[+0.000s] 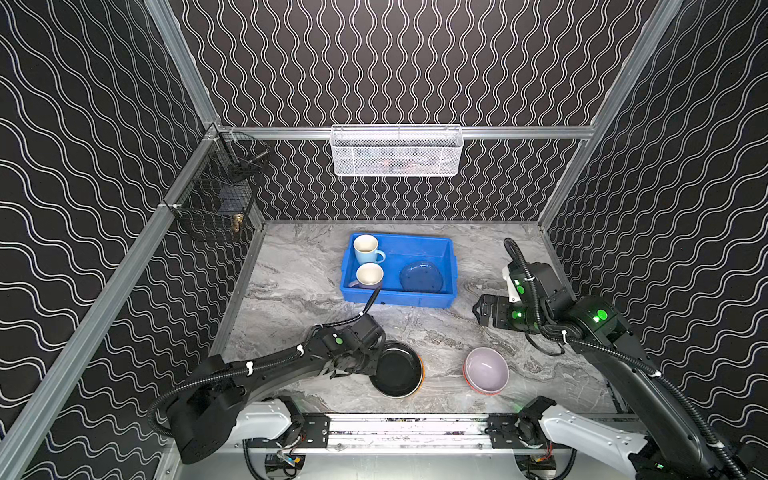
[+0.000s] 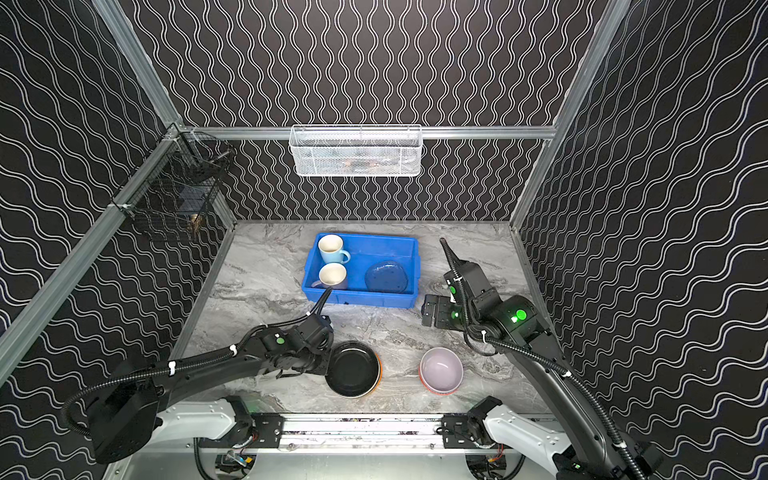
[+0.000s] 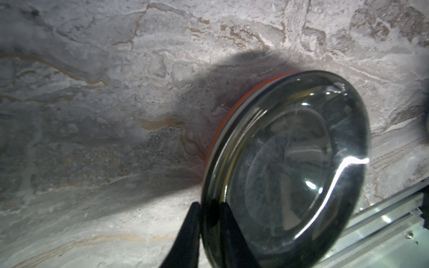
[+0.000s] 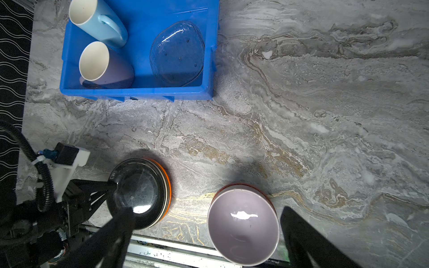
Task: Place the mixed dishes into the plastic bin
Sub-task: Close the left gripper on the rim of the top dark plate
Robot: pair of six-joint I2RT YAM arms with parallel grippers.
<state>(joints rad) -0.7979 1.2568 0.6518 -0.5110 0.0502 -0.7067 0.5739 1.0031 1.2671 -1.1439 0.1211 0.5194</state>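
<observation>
Pinching the rim of the black plate (image 3: 285,162), the left tool (image 3: 209,205) is closed narrow on it. The plate sits atop an orange plate (image 1: 421,370) on the surface (image 1: 299,266), apart from the blue bin (image 1: 399,300). The bin holds two mugs (image 1: 368,249) and a dark plate (image 1: 421,277). The right tool (image 1: 478,311) hangs wide above the surface, empty.
</observation>
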